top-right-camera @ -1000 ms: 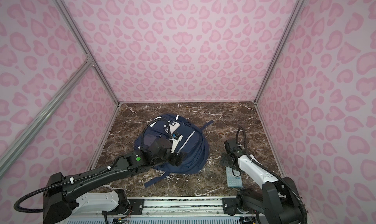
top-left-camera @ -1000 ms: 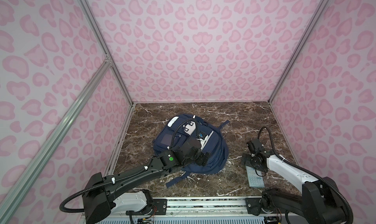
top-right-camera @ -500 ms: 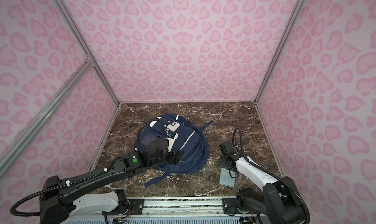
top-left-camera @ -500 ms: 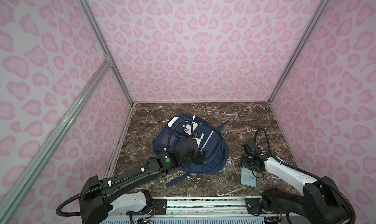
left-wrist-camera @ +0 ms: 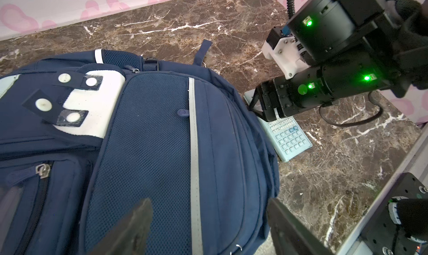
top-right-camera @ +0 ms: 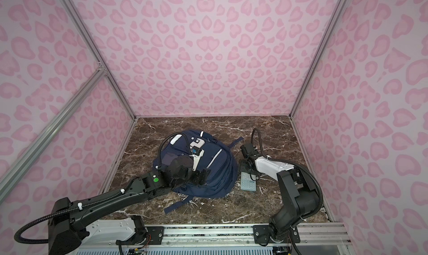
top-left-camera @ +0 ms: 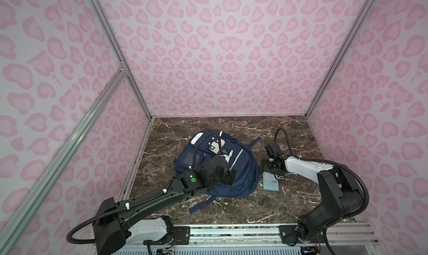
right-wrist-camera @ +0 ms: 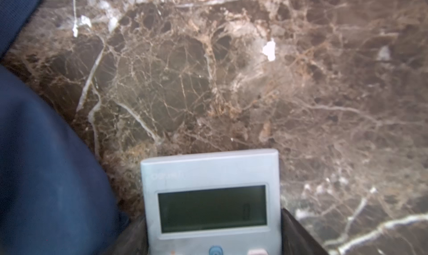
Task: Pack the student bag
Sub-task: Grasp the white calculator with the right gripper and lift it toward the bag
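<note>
Over student bag point(left-wrist-camera: 162, 149), left tool point(left-wrist-camera: 209, 203) (spread)

My student bag point(top-left-camera: 243, 170) lies flat, front face up, around the middle of the brown marble table point(top-left-camera: 289, 131), its top end pointing away from me; both top views show it point(top-right-camera: 220, 170). It is navy fabric, rounded and bulging, with mesh panels across the front. A white handle patch point(top-left-camera: 199, 137) sits at the far end. Next to it is a white flap point(left-wrist-camera: 92, 108) crossed by dark tabs with pale round studs. A grey reflective stripe point(left-wrist-camera: 193, 138) runs lengthwise down the front. One navy strap point(top-left-camera: 201, 205) trails off the near end onto the marble
</note>
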You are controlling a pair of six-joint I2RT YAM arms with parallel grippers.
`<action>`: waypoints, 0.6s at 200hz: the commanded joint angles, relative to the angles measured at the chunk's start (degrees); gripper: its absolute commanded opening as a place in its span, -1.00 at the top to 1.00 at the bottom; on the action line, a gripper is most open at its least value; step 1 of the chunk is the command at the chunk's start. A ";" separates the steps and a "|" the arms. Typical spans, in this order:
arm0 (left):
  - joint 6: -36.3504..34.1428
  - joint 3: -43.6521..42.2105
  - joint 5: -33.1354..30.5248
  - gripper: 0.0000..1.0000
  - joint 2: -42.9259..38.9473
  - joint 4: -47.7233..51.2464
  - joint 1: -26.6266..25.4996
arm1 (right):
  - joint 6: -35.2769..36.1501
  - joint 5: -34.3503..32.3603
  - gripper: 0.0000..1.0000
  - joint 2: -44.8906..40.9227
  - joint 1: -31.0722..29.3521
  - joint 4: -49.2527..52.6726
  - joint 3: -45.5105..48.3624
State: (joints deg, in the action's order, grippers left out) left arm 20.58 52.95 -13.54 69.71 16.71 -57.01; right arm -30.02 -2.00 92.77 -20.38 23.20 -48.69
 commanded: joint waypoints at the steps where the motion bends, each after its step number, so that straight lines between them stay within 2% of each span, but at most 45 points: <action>1: 0.28 0.80 -0.44 -0.64 0.75 1.11 0.06 | 0.74 -1.58 -0.96 -0.04 -1.01 3.14 0.52; 32: 0.27 1.78 0.04 -0.64 2.04 1.63 0.11 | -0.58 -3.45 -0.97 -4.19 -3.41 6.03 4.31; 55: -1.72 4.31 -1.28 -0.59 4.06 4.29 -0.02 | -1.39 -2.49 -0.85 -6.21 -4.39 6.76 7.75; 80: -6.28 8.89 -4.76 -0.58 8.53 9.14 -0.09 | -0.59 -2.00 -0.71 -6.93 -4.23 5.63 10.34; 120: -10.69 15.97 -8.00 -0.61 18.94 13.38 -1.05 | 0.14 -3.05 -0.55 -6.53 -4.25 6.92 8.11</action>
State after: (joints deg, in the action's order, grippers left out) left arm 14.20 65.49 -18.26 84.18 25.87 -57.34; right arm -30.41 -4.49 85.36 -24.69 24.10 -40.47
